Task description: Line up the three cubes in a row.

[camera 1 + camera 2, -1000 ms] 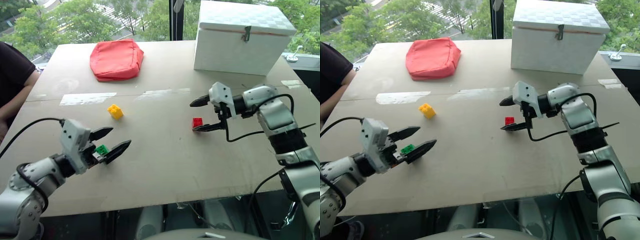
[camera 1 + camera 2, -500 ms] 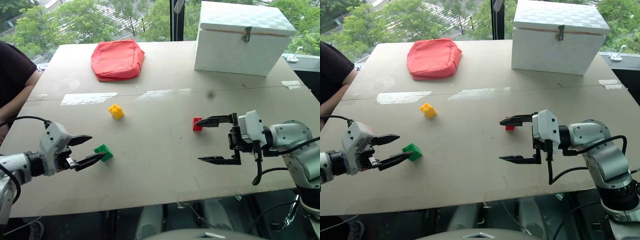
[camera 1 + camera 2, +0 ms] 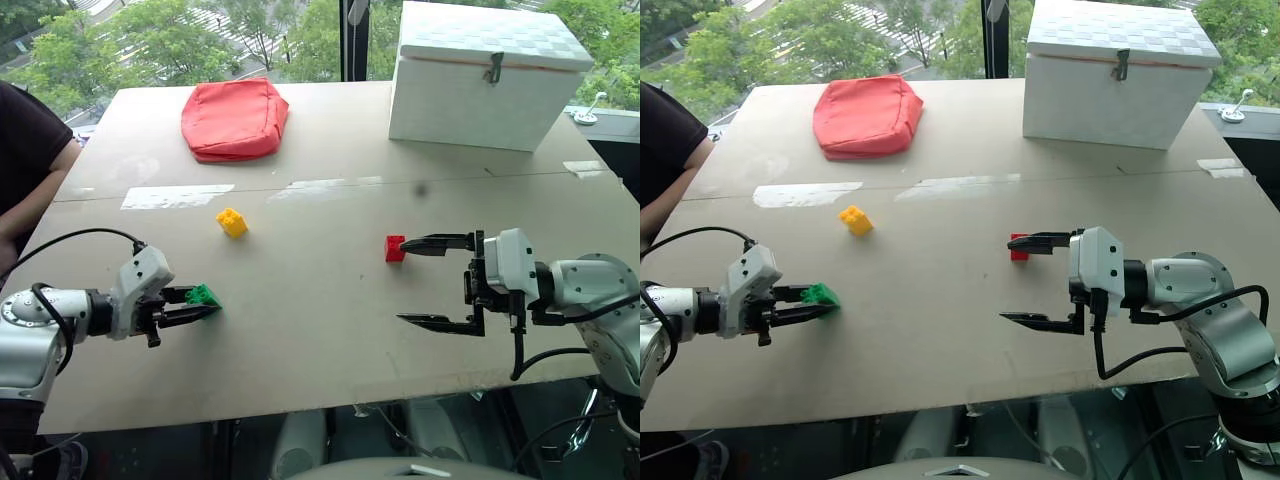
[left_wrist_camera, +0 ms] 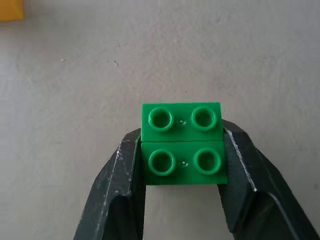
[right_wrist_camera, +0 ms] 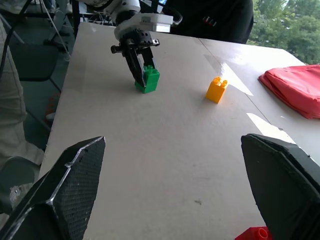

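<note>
Left wrist view shows the left end effector (image 4: 182, 172) closed tight on the green cube (image 4: 182, 145), one black finger on each side. The green cube sits low at the desk (image 3: 320, 330), near the robot's left edge. The yellow cube (image 3: 232, 222) rests further back, apart from it. The red cube (image 3: 395, 248) sits toward the right, just beside the upper finger of the right end effector (image 3: 432, 282), which is wide open and holds nothing. I think the robot is on the picking-up step. Next, it likely needs to carry the green cube over so all three cubes make one straight row.
</note>
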You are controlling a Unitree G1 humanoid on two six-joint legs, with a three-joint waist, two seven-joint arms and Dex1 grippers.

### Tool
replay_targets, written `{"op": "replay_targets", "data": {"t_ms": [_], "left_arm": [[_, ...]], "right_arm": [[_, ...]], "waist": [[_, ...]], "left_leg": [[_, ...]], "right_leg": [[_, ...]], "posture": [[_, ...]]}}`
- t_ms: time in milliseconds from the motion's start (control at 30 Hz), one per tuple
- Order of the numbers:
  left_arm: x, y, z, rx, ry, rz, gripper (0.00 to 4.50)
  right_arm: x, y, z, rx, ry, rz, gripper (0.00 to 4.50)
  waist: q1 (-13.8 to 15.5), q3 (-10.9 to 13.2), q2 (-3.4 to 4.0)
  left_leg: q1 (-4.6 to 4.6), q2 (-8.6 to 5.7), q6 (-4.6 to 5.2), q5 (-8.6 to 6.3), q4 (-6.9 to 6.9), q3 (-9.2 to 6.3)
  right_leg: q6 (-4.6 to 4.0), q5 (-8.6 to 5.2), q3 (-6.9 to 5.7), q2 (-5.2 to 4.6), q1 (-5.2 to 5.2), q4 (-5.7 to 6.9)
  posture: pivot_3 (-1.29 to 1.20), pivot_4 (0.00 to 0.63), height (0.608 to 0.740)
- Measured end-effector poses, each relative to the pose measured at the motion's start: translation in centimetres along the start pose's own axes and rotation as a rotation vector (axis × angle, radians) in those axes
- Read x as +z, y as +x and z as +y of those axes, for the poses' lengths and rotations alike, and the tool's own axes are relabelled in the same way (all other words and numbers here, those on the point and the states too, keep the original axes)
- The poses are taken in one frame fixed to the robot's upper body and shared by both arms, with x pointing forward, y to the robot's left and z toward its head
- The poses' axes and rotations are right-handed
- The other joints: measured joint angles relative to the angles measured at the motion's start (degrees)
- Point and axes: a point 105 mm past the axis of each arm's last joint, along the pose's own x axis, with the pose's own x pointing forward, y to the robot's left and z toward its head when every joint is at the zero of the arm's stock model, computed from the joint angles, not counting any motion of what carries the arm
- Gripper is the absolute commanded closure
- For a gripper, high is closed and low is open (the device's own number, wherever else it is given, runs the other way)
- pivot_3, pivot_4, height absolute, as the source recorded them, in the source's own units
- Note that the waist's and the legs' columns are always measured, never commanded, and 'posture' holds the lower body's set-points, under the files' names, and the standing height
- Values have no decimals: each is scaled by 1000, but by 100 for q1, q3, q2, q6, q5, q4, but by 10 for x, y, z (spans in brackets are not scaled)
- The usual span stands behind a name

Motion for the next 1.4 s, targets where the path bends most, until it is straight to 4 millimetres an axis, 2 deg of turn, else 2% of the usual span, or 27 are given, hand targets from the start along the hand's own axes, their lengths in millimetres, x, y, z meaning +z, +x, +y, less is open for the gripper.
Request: {"op": "replay_targets", "data": {"t_ms": [133, 233, 267, 333, 367, 467, 533, 667, 833, 1100, 1400], "left_arm": [[21, 6, 4, -22, 54, -58, 3199], [49, 19, 3, -55, 107, -123, 3199], [65, 30, 0, -91, 137, -149, 3199], [77, 40, -4, -127, 160, -168, 3199], [91, 52, -7, -167, 192, -186, 3199], [109, 70, -14, -238, 251, -193, 3199], [122, 85, -14, -284, 292, -187, 3199], [129, 106, -10, -337, 331, -135, 3199], [130, 127, -10, -409, 369, -101, 3199], [122, 140, -7, -424, 373, -75, 3199], [135, 150, -8, -443, 413, -69, 3199]], "right_arm": [[-1, -1, -3, -34, 0, 7, 0], [1, -4, -11, -153, 10, -30, 0], [-4, -6, -10, -196, 24, -22, 0], [-11, -8, -7, -213, 60, -7, 0], [-17, -10, -6, -240, 104, 7, 0], [-21, -17, -7, -301, 142, 18, 0], [-24, -26, 1, -316, 183, 35, 0], [-30, -37, 17, -303, 225, 83, 0], [-36, -44, 25, -321, 258, 109, 0], [-31, -46, 26, -354, 235, 125, 0], [-30, -45, 23, -368, 250, 133, 0]], "waist": [[50, 0, -3], [119, -3, -9], [137, -3, -7], [137, -3, -9], [144, -3, -10], [115, -5, -16], [121, -6, -17], [93, -4, -22], [103, -4, -26], [112, -4, -27], [116, -4, -29]], "left_leg": [[-2, -1, 0, 0, 2, -1], [-5, -4, 0, 0, 4, -3], [-6, -11, 0, 0, 5, 0], [-9, -14, 1, 1, 9, 15], [-11, -18, 1, 1, 12, 19], [-9, -37, 2, 1, 17, 26], [-4, -40, 2, 1, 17, 20], [6, -36, 3, 1, 17, 24], [6, -37, 3, 1, 19, 23], [0, -38, 4, 1, 20, 15], [-3, -42, 4, 1, 26, -14]], "right_leg": [[0, 0, -1, 1, 0, 0], [1, 1, -3, 6, 2, 1], [0, 2, -1, 5, 4, 2], [0, 2, -1, 5, 5, 5], [0, 2, 0, 5, 6, 5], [2, 2, 6, 8, 6, 10], [2, 2, 7, 13, 14, 12], [4, 2, 15, 21, 20, 11], [3, 1, 17, 22, 22, 11], [11, 6, 15, 21, 21, 11], [12, 7, 15, 21, 24, 11]], "posture": [[0, 150, 740], [0, 150, 740], [0, 150, 740], [0, 150, 740], [0, 150, 740], [0, 150, 740], [0, 150, 740], [0, 150, 740], [0, 150, 740], [0, 150, 740], [0, 150, 740]]}}
